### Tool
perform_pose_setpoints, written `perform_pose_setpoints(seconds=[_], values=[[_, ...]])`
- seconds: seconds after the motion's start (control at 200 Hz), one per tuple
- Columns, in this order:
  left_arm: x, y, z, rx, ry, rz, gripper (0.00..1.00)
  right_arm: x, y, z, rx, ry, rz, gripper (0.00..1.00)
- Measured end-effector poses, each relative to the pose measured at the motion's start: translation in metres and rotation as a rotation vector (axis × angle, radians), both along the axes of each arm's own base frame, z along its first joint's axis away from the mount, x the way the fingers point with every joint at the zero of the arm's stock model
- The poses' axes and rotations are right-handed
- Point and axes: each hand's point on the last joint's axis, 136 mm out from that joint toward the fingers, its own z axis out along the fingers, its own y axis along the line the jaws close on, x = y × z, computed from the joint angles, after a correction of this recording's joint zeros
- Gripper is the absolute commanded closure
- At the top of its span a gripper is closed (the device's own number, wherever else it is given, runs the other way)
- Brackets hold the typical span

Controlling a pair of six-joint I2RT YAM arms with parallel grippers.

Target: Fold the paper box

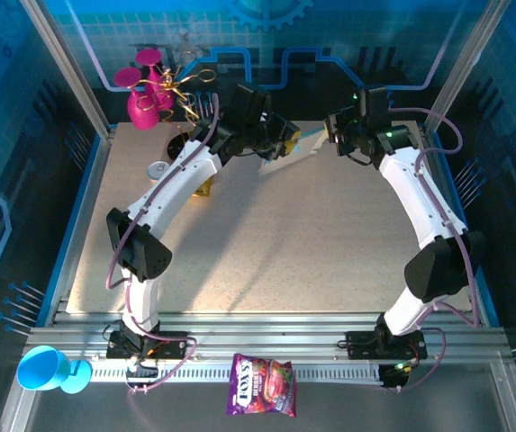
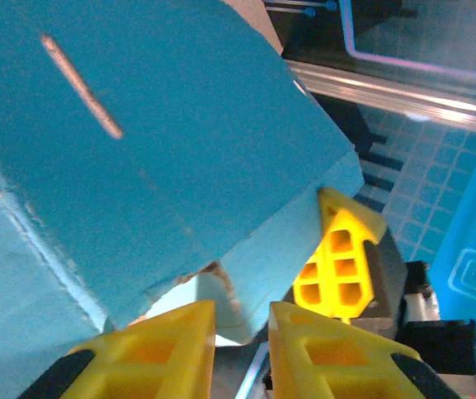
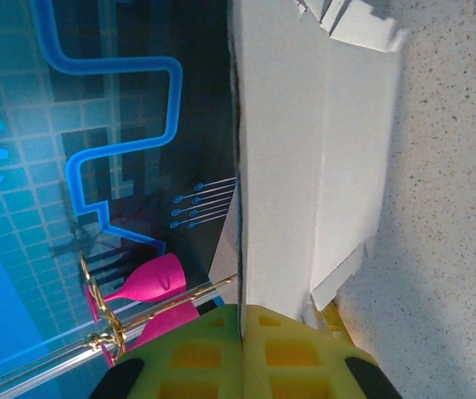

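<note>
mid-fold: right pincer (image 3: 240, 328) clamps paper box (image 3: 321, 150) edge; left pincer (image 2: 242, 345) narrow at flap, grip unclear. next i press crease.

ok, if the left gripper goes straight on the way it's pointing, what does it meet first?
The paper box: its blue flap edge sits right ahead of the left gripper, and a corner seems to reach in between the jaws. Depth is hard to judge this close.

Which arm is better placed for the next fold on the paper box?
Left, probably. The right gripper clamps the paper box at one edge, steadying it; the left gripper has its fingers slightly apart at a flap corner, free to work it.
</note>
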Motion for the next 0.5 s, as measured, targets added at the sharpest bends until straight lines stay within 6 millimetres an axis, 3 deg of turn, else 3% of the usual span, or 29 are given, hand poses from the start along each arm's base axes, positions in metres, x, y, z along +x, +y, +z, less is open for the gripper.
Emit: perform_pose_setpoints(seconds=[0.13,0.235,0.32,0.5], values=[[0.009,0.013,0.0,0.006,-0.005,0.023,0.77,0.003,0.011,-0.011,-0.006,0.018,0.023,1.0],[0.015,0.024,-0.002,0.018,-0.01,0.039,0.54,0.006,0.016,-0.019,-0.015,0.03,0.035,1.0],[0.018,0.035,-0.003,0.027,-0.013,0.052,0.46,0.007,0.013,-0.021,-0.034,0.03,0.026,1.0],[0.016,0.06,0.024,0.019,-0.08,0.07,0.43,-0.003,0.001,-0.012,-0.091,0.009,0.01,1.0]])
